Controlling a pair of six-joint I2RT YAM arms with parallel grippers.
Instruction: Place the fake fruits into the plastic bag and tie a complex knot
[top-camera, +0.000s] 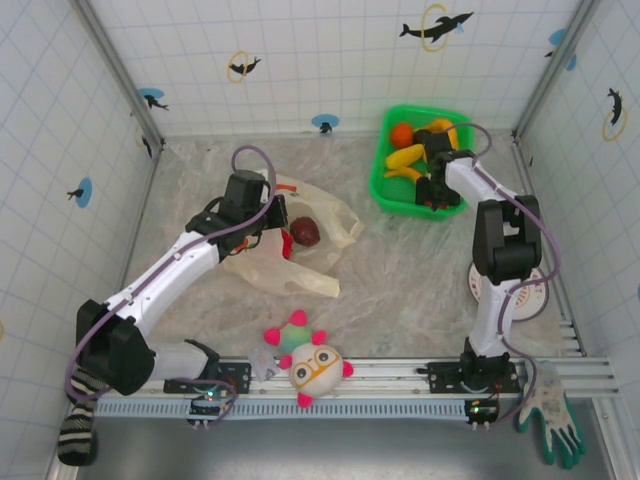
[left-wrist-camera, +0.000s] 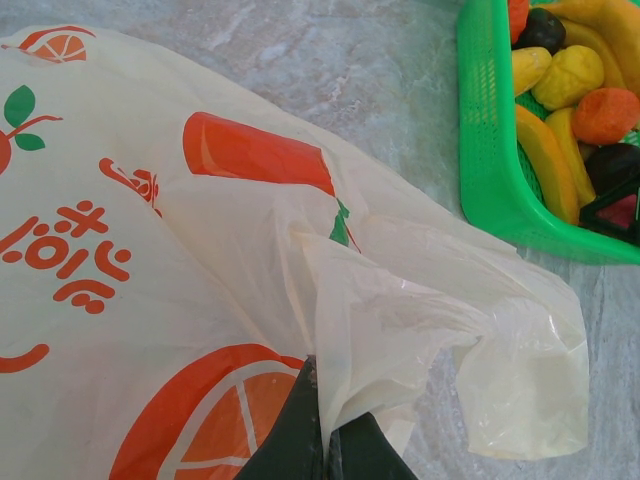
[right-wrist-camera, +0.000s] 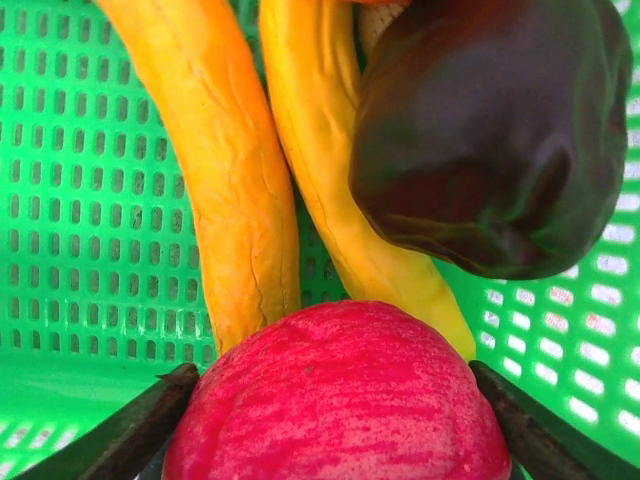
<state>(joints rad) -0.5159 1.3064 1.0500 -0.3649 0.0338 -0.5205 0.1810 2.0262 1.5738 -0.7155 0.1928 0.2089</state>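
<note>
The plastic bag (top-camera: 335, 215) lies left of centre with a dark purple fruit (top-camera: 305, 232) inside its mouth. My left gripper (top-camera: 272, 222) is shut on a fold of the bag's film (left-wrist-camera: 345, 330), its jaws (left-wrist-camera: 328, 440) pressed together on it. More fake fruits (top-camera: 405, 157) sit in the green basket (top-camera: 380, 180). My right gripper (top-camera: 437, 195) reaches down into the basket. Its two fingers (right-wrist-camera: 140, 425) lie against both sides of a pink-red fruit (right-wrist-camera: 340, 400). Two yellow bananas (right-wrist-camera: 230, 180) and a dark purple fruit (right-wrist-camera: 500, 130) lie just beyond it.
A white plush ball (top-camera: 315, 365) with pink knobs rests at the near rail. A glove (top-camera: 553, 415) lies at the near right and a striped sock (top-camera: 75, 430) at the near left. A white disc (top-camera: 535, 290) lies under the right arm. Tiled walls enclose the table.
</note>
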